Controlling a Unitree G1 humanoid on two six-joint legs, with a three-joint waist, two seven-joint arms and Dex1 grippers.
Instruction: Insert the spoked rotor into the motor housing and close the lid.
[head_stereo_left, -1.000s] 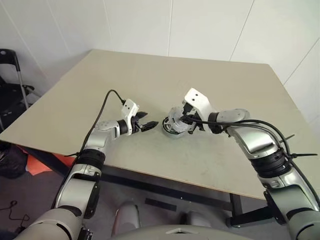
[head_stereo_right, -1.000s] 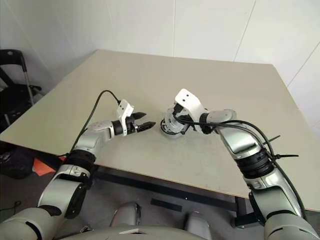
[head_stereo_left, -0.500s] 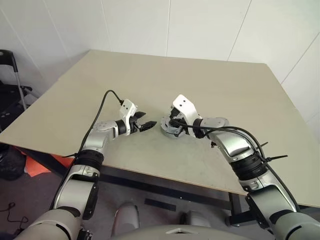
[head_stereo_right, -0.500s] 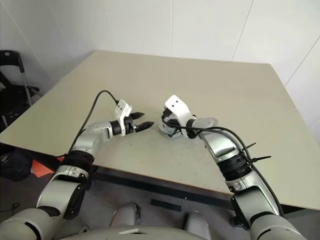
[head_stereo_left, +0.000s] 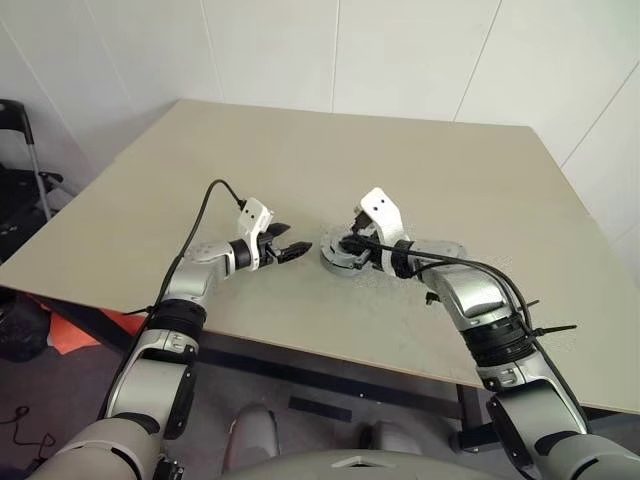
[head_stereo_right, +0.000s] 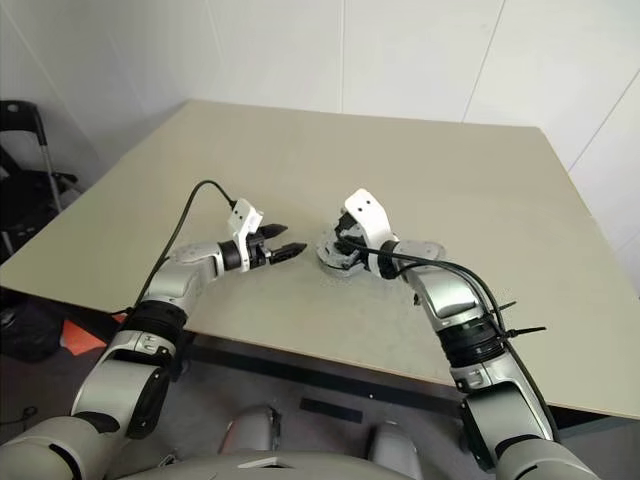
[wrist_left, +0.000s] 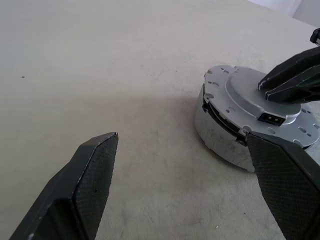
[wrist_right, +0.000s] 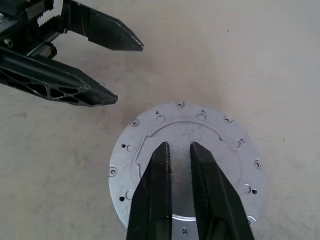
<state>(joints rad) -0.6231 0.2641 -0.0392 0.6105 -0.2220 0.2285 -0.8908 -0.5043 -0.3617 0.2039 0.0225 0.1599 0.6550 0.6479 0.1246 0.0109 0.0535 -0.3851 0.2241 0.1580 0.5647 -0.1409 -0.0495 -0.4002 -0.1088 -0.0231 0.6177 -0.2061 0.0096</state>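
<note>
We are keeping the round silver metal motor housing (wrist_left: 250, 125) with its flat lid (wrist_right: 187, 165) resting mid-table (head_stereo_left: 480, 190), well clear of every edge. Our right gripper (wrist_right: 179, 146) is hovering over it, fingers slightly parted — left gripper (head_stereo_left: 298, 249) waiting wide beside it, empty.

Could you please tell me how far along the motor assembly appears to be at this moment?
Looks nearly done: the round silver metal lid sits on the motor housing on the beige table; the left wrist view shows a dark gap on one side. In hand: the right end effector, fingers slightly apart, is over the lid. The left end effector is open beside it. Left: checking it sits flush.
</note>
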